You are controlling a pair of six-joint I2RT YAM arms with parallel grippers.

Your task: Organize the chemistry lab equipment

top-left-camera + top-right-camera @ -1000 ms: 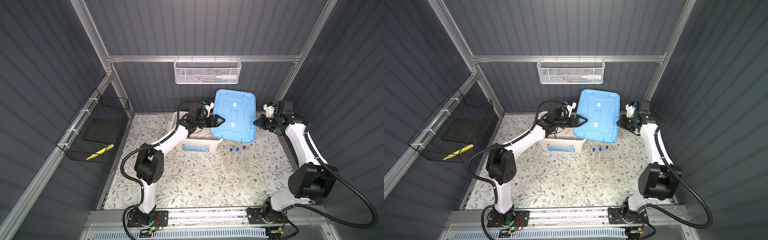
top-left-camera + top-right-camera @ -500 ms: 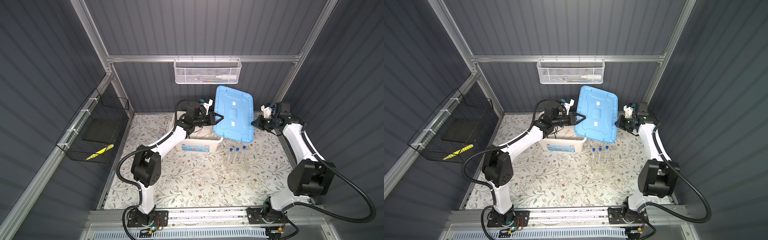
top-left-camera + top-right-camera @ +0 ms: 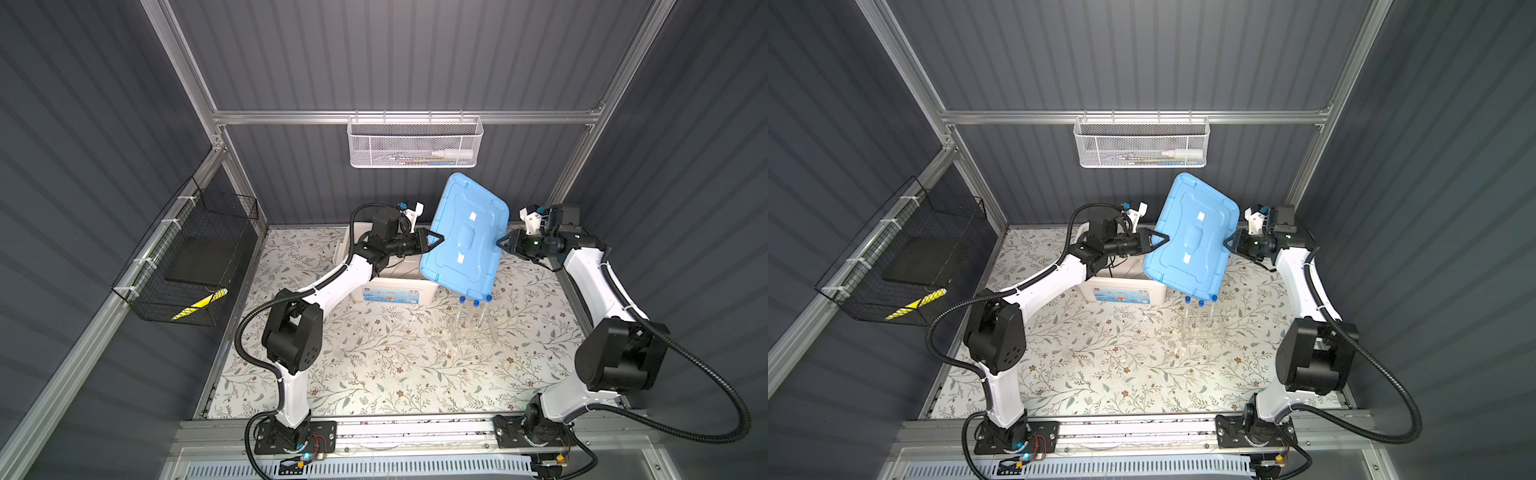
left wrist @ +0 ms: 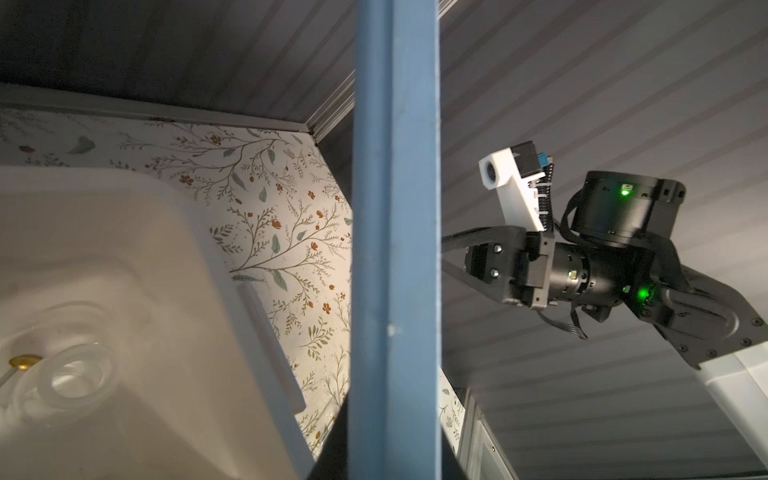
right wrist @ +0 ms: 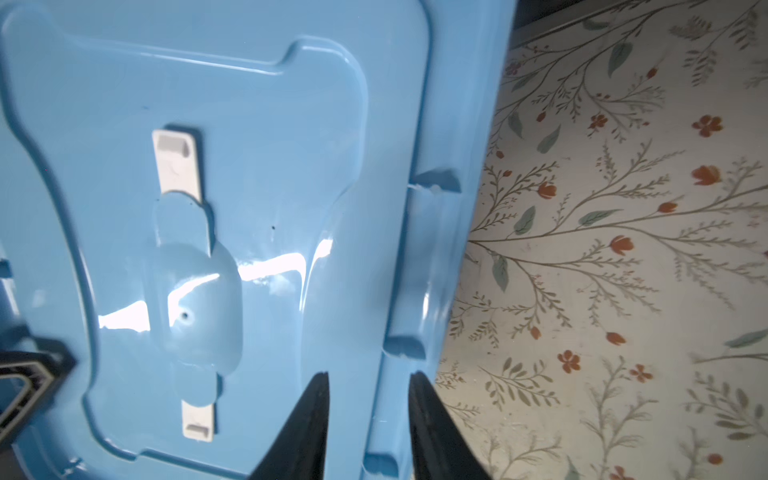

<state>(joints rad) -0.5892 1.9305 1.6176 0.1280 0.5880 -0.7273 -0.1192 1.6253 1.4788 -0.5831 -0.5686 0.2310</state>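
**Lid handoff over the box: don't let it swing into the tubes**

So the blue lid [image 3: 461,237] is up in the air, tipped steeply on edge above the white storage box [image 3: 390,291], with a hand on each long side. The left hand [image 3: 440,240] looks pinched down on its rim. In the left wrist view the rim runs straight through between its dark fingers. The right hand [image 3: 498,241] has its jaws parted, with both its fingers [image 5: 316,415] in front of the lid's face near the opposite rim, and I can't see them actually pressing on it. Reads to me like a handoff to the left.

My two cents: don't pull the right hand away until the left pinch is solid. A big flat lid held by one edge will want to pivot, and its low edge hangs right over the blue-capped test tubes [image 3: 475,305]. Back the right hand straight out, then swing the lid away from the tubes and park it on open counter [image 3: 374,365].

The gear itself: three tubes stand upright in the clear tube rack [image 3: 473,332], on the counter just in front of the box. Inside the open box there's a clear round glass piece [image 4: 75,376]. Flask or beaker, can't tell.
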